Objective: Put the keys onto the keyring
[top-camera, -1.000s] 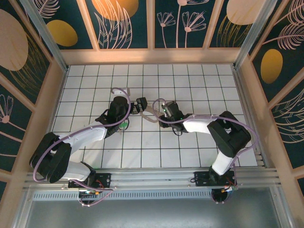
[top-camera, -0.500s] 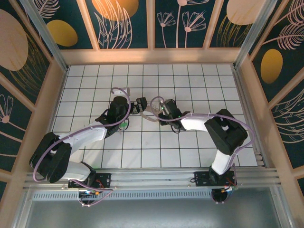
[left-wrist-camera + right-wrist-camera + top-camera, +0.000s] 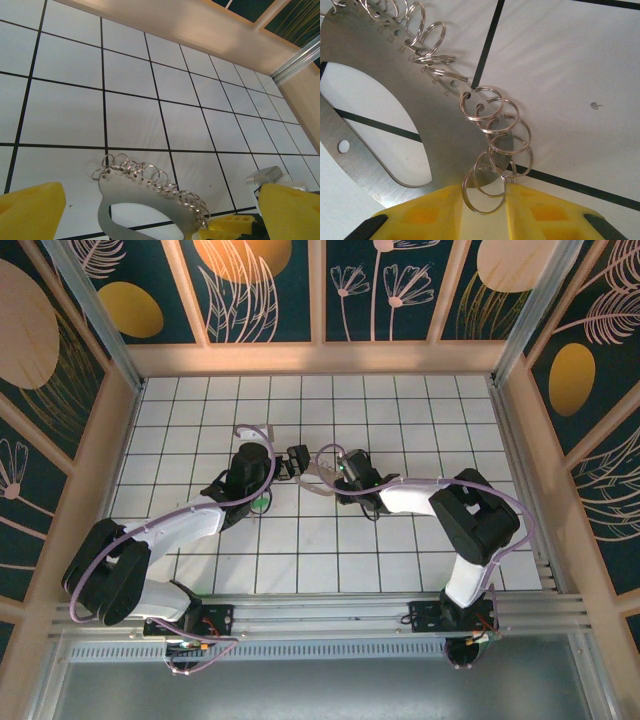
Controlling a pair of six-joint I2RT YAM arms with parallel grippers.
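The keyring (image 3: 318, 480) is a flat silvery loop-shaped plate with several small split rings along its edge; it lies on the white tiled floor between my two grippers. In the left wrist view the keyring (image 3: 150, 197) sits between my left gripper's (image 3: 160, 200) wide-open yellow fingers (image 3: 30, 212). My right gripper (image 3: 482, 192) is closing on the end of the keyring (image 3: 435, 130), with one split ring (image 3: 484, 211) spanning the narrow gap between its pads. A key with a green head (image 3: 259, 504) peeks out beside the left arm. My left gripper (image 3: 299, 461) and right gripper (image 3: 333, 472) face each other.
Wooden walls (image 3: 320, 358) ring the tiled floor (image 3: 400, 410). The right gripper's yellow fingertips (image 3: 227, 225) show at the bottom of the left wrist view. Open tiles lie behind and in front of the grippers.
The right arm has shifted slightly to the left, closer onto the keyring. The left arm has stayed still and open.
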